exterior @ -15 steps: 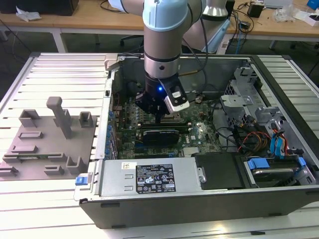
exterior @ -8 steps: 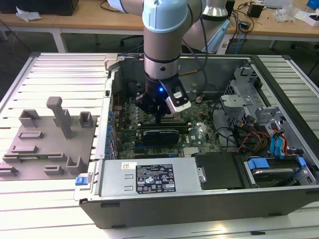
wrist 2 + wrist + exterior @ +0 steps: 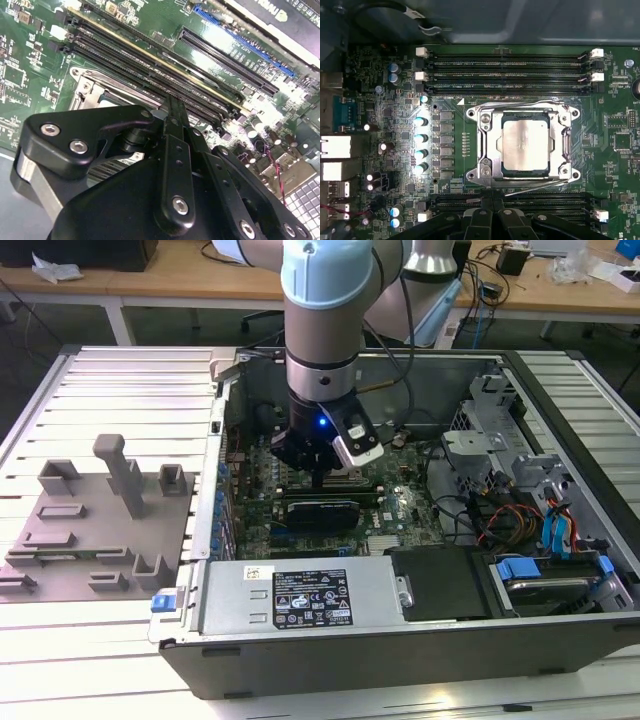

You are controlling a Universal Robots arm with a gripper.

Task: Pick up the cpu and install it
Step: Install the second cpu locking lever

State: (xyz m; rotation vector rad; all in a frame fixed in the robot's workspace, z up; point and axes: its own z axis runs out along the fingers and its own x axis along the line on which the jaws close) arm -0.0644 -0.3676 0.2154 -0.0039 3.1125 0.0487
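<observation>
Jaws [image 3: 492, 212] of the arm are sitting pressed together, pinching nothing, just at six o'clock of the socket [image 3: 482, 142] in the first wrist view; the cpu [image 3: 525, 143] is lying flat inside that metal-framed socket on the green motherboard [image 3: 395, 110]; in the exterior view the arm is reaching down into the open computer case [image 3: 560, 660], with the grey plastic tray [image 3: 70, 540] resting well apart on the slatted desk [image 3: 120, 390].

Case [image 3: 300, 660]: open, lying on a slatted table [image 3: 120, 380]. Motherboard [image 3: 385, 115]: green, with black memory slots [image 3: 505, 65] and a row of capacitors [image 3: 421, 145]. Power supply [image 3: 300, 598]: silver, labelled, at the case's near edge. Grey tray [image 3: 95, 530] with upright blocks: beside the case, toward the exterior view's left.
</observation>
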